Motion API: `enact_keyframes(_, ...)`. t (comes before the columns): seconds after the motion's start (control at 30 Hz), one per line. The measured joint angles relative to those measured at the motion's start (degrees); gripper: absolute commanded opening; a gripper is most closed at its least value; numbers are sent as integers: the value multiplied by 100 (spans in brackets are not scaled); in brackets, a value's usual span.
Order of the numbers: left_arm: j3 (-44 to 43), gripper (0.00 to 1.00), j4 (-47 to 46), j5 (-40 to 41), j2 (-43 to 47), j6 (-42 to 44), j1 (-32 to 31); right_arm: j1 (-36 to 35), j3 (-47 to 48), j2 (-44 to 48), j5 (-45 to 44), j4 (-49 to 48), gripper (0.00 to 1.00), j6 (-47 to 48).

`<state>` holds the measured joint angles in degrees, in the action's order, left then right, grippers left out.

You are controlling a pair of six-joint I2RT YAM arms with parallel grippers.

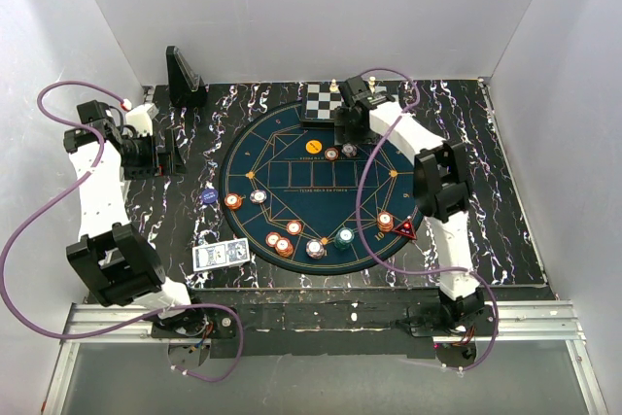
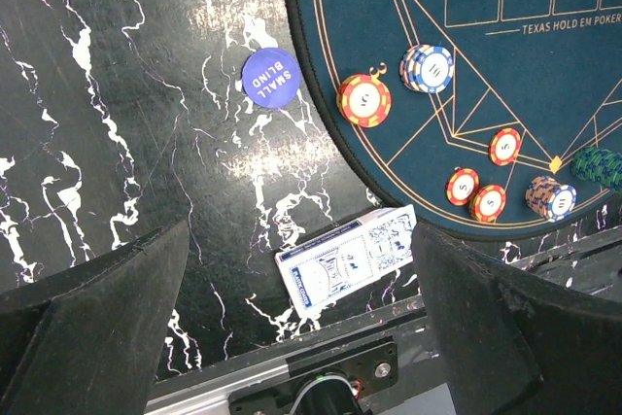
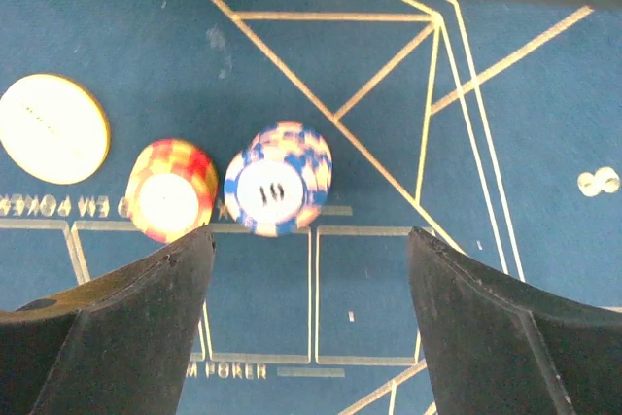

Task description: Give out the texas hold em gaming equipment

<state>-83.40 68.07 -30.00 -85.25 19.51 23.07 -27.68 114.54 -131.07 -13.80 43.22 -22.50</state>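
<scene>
My right jaws (image 3: 311, 323) are standing wide, holding nothing, above the blue-white chip stack (image 3: 278, 179) at frame centre. I am judging a straight vertical retreat best, avoiding the orange chip stack (image 3: 171, 190) beside it.

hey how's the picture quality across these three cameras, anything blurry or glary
Top view: evenly lit and sharp, but chips on the mat are too small to read. Left wrist: crisp, the small blind disc and card deck legible; its own fingers dark and soft. Right wrist: softer focus, the blue chip stack and orange chip stack slightly blurred, the yellow disc washed out.
</scene>
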Motion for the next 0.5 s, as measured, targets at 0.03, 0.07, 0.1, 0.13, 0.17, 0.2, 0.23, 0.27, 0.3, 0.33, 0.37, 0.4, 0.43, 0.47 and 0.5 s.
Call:
enact_keyframes(0.03, -2, 100, 9, -2, 22, 2, 0, -17, -190, 229, -9, -9, 87, 0)
enact_keyframes(0.07, -2, 100, 17, -4, 48, 0, 0, -52, -391, 494, -31, -24, 87, 0)
enact_keyframes(0.1, -2, 100, 33, -7, 76, 0, 2, -94, -542, 721, -57, -17, 87, -4)
enact_keyframes(0.13, -7, 100, 50, -11, 111, -2, 2, -166, -741, 1019, -94, -42, 87, -7)
enact_keyframes(0.17, -13, 100, 63, -15, 142, -4, 2, -269, -916, 1320, -122, -57, 87, -11)
enact_keyframes(0.2, -26, 100, 76, -26, 173, -7, 2, -407, -1067, 1620, -153, -61, 87, -13)
enact_keyframes(0.23, -35, 100, 79, -33, 197, -7, 2, -584, -1222, 1908, -173, -111, 88, -20)
enact_keyframes(0.27, -46, 100, 81, -46, 234, -9, 2, -800, -1384, 2190, -186, -155, 88, -24)
enact_keyframes(0.3, -48, 100, 81, -52, 269, -11, 2, -1062, -1543, 2455, -186, -181, 89, -26)
enact_keyframes(0.33, -50, 100, 87, -61, 315, -17, 2, -1357, -1687, 2673, -177, -190, 89, -46)
enact_keyframes(0.37, -50, 100, 92, -68, 361, -20, 2, -1637, -1803, 2824, -155, -181, 89, -79)
enact_keyframes(0.4, -50, 100, 94, -72, 407, -20, 2, -1915, -1917, 2938, -131, -173, 90, -125)
enact_keyframes(0.43, -50, 100, 94, -76, 450, -20, 2, -2218, -2037, 3005, -101, -175, 90, -160)
enact_keyframes(0.47, -50, 100, 94, -83, 496, -20, 2, -2500, -2159, 3034, -72, -166, 90, -203)
enact_keyframes(0.5, -50, 100, 94, -87, 544, -22, 2, -2758, -2286, 3034, -42, -138, 91, -256)
